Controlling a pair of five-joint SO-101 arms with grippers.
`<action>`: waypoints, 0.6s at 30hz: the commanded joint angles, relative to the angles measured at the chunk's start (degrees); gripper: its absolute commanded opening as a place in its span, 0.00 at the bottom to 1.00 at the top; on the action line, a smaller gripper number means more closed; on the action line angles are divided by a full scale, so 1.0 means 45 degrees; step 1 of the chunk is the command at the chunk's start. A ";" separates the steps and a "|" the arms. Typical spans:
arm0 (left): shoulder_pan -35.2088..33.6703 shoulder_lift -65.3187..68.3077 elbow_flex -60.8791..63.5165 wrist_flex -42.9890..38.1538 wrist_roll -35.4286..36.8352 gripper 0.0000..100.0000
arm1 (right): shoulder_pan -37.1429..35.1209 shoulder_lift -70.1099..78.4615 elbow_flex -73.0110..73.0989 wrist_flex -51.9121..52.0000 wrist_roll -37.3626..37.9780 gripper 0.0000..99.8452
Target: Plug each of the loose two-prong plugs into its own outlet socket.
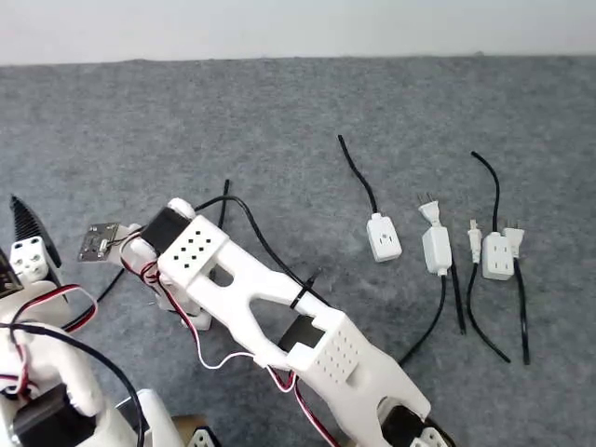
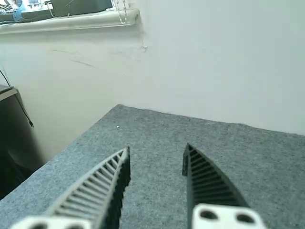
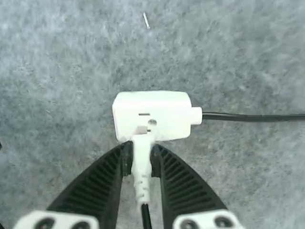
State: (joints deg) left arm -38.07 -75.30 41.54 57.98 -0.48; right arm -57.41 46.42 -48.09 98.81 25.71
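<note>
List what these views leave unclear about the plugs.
- Right wrist view: prongs of the held plug, hidden by its body and the right pincer; depth in the socket unknown.
- High view: far plug and far socket, too small to tell if joined.
- High view: right arm covers the plugging spot.

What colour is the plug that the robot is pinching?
The plug is white, its cord black; the right wrist view shows it best.

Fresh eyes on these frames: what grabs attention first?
The right pincer is shut on a white plug butted against a white outlet socket on the grey mat. In the high view, more sockets and plugs lie in a row at the mat's right side. The left pincer hangs open, aimed at a pale wall.
</note>
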 commanded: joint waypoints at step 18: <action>-0.0098 0.0039 -0.0186 -0.0039 -0.0098 0.19 | -0.0459 0.0205 -0.2618 0.0381 -0.0137 0.01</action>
State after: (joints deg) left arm -38.07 -75.30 41.54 57.98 -0.48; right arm -58.73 48.35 -56.35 99.78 25.71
